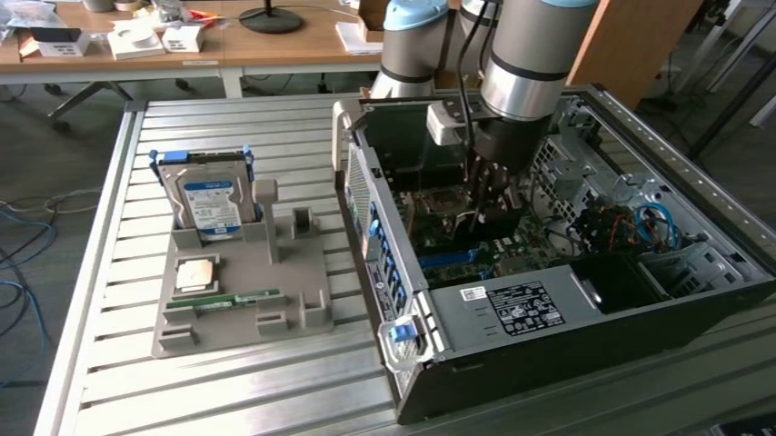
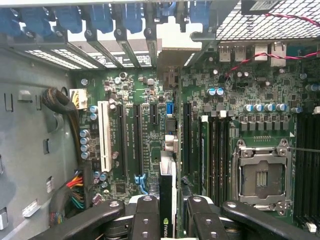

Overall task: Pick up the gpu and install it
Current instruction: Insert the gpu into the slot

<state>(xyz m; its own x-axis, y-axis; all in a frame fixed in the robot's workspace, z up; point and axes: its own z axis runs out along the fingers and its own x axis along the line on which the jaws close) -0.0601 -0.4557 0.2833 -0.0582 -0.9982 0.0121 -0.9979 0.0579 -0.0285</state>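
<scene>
My arm reaches down into the open computer case point(image 1: 522, 304), which lies on its side on the slatted tabletop point(image 1: 109, 363). In the wrist view the pincer point(image 2: 168, 212) is clamped on the gpu point(image 2: 165, 185). One black finger point(image 2: 147, 215) presses each face of the thin dark card, which I see edge-on with a green logo on its edge. The card hangs over the green motherboard point(image 2: 250, 90), in line with the strip between the long black slots beside the white slot point(image 2: 105, 135) and the bank of memory slots point(image 2: 215, 150). I cannot tell whether its edge touches the board. On the exterior view's left, the grey holder point(image 1: 243, 272) carries the hard drive point(image 1: 209, 200), standing upright, and a green memory stick point(image 1: 224, 300), lying flat.
</scene>
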